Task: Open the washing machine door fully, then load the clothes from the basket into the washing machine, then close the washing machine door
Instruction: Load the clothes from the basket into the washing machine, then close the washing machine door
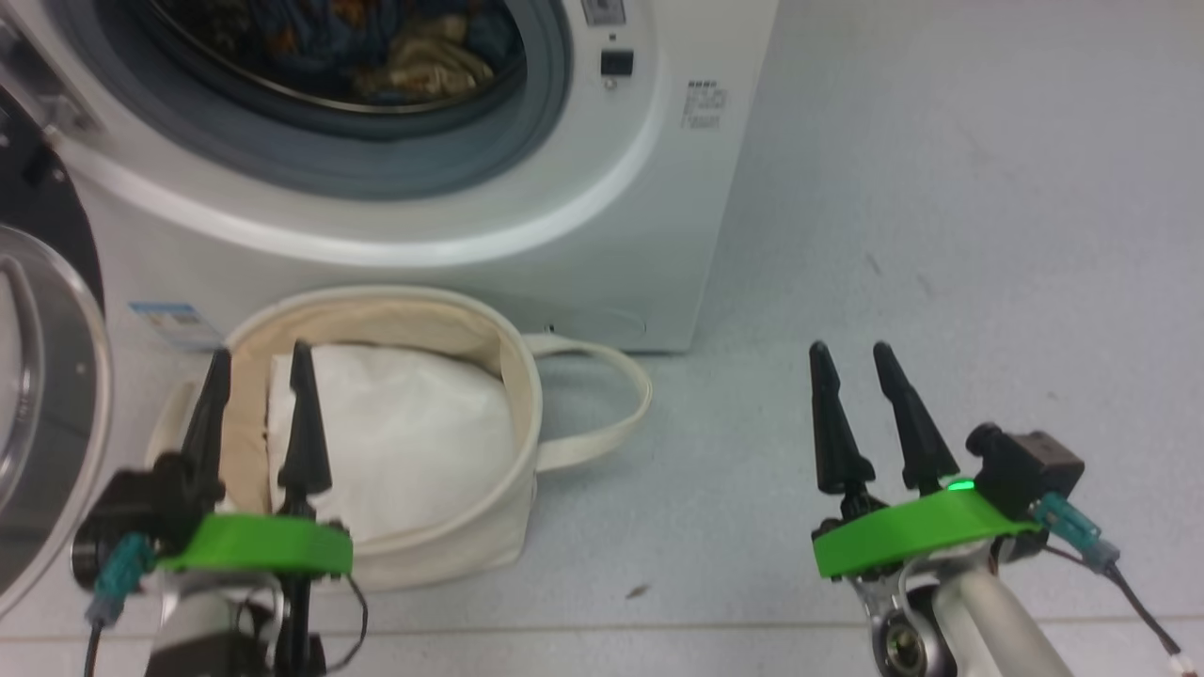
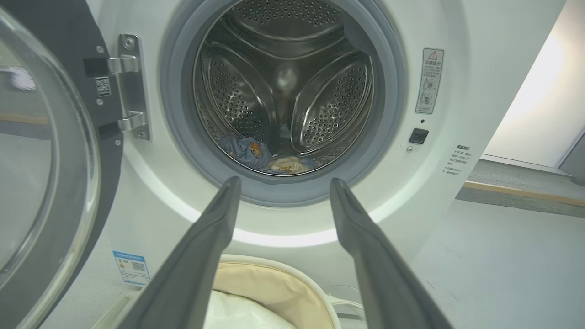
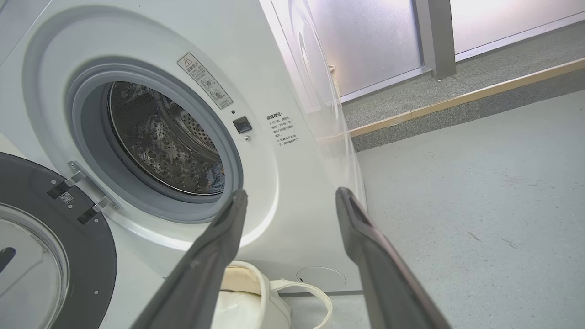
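The white washing machine (image 1: 602, 244) stands ahead with its door (image 2: 41, 173) swung wide open to the left. Inside the steel drum (image 2: 288, 82) lie the clothes (image 2: 265, 157), a patterned cream, blue and orange heap (image 1: 395, 47). The cream basket (image 1: 508, 376) sits on the floor before the washer, holding a plain white pad (image 1: 395, 442). My left gripper (image 1: 259, 362) hovers open over the basket's left side, nothing between its fingers. My right gripper (image 1: 851, 355) hangs open over bare floor to the right of the basket.
Grey floor (image 1: 941, 235) stretches to the right of the washer. The open door (image 1: 38, 395) juts out at the far left, close to my left arm. A raised step with a wooden strip (image 3: 457, 98) runs along the far wall. The basket's loop handle (image 1: 611, 395) sticks out above the floor.
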